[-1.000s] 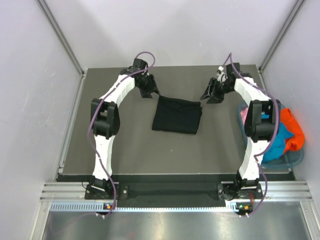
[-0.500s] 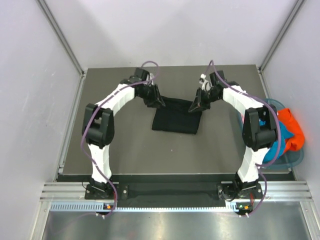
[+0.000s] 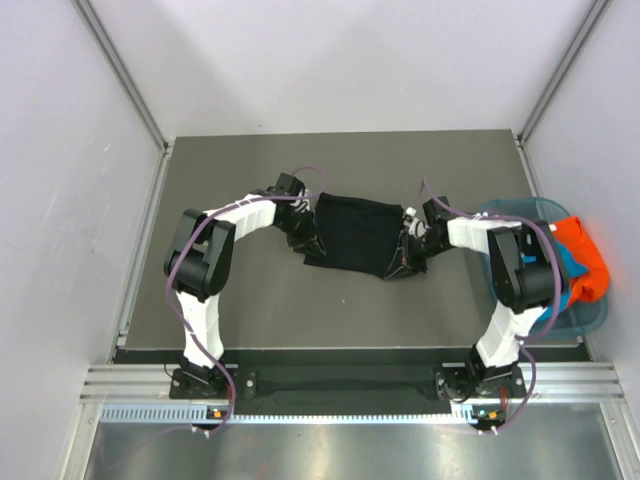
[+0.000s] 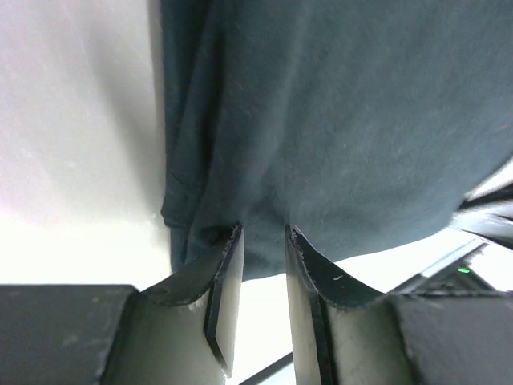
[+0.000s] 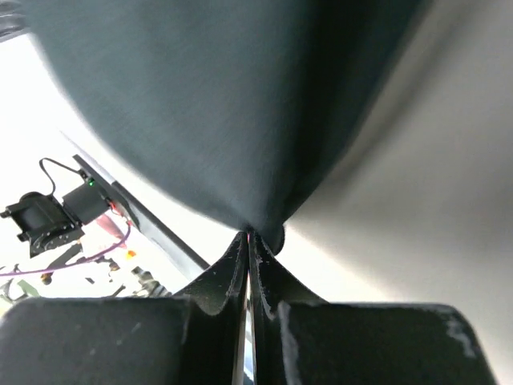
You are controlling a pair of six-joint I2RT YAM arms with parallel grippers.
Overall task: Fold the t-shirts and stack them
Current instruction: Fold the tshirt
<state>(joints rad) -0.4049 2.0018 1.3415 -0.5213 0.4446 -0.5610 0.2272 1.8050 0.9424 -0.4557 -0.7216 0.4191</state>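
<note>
A black t-shirt (image 3: 358, 232), folded to a rectangle, lies in the middle of the dark table (image 3: 250, 310). My left gripper (image 3: 310, 243) is low at its near left corner. In the left wrist view that gripper (image 4: 263, 233) is open by a narrow gap, its fingertips (image 4: 228, 257) straddling the hem of the black t-shirt (image 4: 337, 120). My right gripper (image 3: 404, 258) is at the near right corner. In the right wrist view it (image 5: 250, 234) is shut, and the black t-shirt (image 5: 200, 104) draws to a pinched point at its tips.
A translucent blue-green basket (image 3: 590, 315) stands at the right edge of the table, close to the right arm. An orange shirt (image 3: 583, 258) and a teal-blue shirt (image 3: 565, 275) are heaped in it. Grey walls and metal rails close in the table on both sides.
Both grippers came from beyond the shirt's far corners down to its near corners. The right one shut on the cloth. The left one's gap narrowed.
</note>
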